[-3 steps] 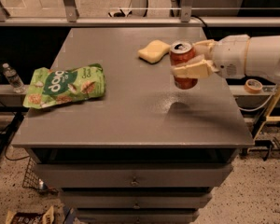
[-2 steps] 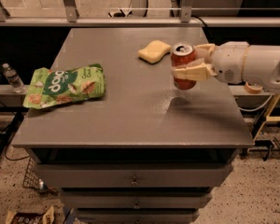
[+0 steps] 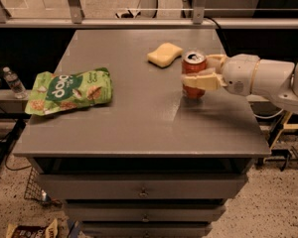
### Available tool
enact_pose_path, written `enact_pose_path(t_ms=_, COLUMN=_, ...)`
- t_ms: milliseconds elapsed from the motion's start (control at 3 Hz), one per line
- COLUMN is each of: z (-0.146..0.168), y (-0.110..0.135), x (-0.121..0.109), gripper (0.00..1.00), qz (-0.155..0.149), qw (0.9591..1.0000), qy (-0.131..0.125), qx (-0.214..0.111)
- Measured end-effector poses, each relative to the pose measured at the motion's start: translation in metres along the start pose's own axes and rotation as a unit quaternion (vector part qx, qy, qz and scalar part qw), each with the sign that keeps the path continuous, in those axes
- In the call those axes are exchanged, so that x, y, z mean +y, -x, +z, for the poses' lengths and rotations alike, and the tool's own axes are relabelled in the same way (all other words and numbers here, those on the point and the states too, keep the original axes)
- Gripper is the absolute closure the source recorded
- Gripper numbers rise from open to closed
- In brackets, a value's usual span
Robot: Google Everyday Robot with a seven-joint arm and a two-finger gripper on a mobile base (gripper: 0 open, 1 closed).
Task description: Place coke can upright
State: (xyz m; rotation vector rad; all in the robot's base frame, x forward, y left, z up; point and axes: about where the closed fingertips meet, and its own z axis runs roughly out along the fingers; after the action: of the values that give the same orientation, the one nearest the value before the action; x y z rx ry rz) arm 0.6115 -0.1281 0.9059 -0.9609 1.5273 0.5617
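Observation:
The coke can [image 3: 193, 66] is red with a silver top and stands upright at the right side of the grey table [image 3: 139, 123]. Its base is at or just above the table top. My gripper [image 3: 202, 72] comes in from the right on a white arm and is shut on the can, one cream finger across its front and one behind it.
A yellow sponge [image 3: 165, 54] lies just behind and left of the can. A green snack bag [image 3: 69, 90] lies flat at the table's left side. A water bottle [image 3: 13, 81] stands on a lower shelf at far left. The table's right edge is close under the arm.
My gripper has lowered the can from above the table down to the surface, staying at about the same spot on the right side.

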Motion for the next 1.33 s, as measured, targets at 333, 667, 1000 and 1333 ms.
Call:
enact_pose_path(t_ms=333, z=0.003, y=-0.012, x=-0.004, gripper=1.00, qz=0.017, qw=0.9997, qy=-0.005, qx=-0.018)
enact_pose_path(t_ms=667, z=0.005, y=-0.023, x=-0.007, gripper=1.00, qz=0.032, qw=0.9988, qy=-0.010, qx=-0.035)
enact_pose_path(t_ms=1000, z=0.007, y=-0.022, x=-0.005, gripper=0.83, qz=0.031, qw=0.9989, qy=-0.007, qx=-0.035)
enact_pose_path(t_ms=1333, z=0.009, y=-0.021, x=-0.004, gripper=0.59, qz=0.031, qw=0.9989, qy=-0.005, qx=-0.036)
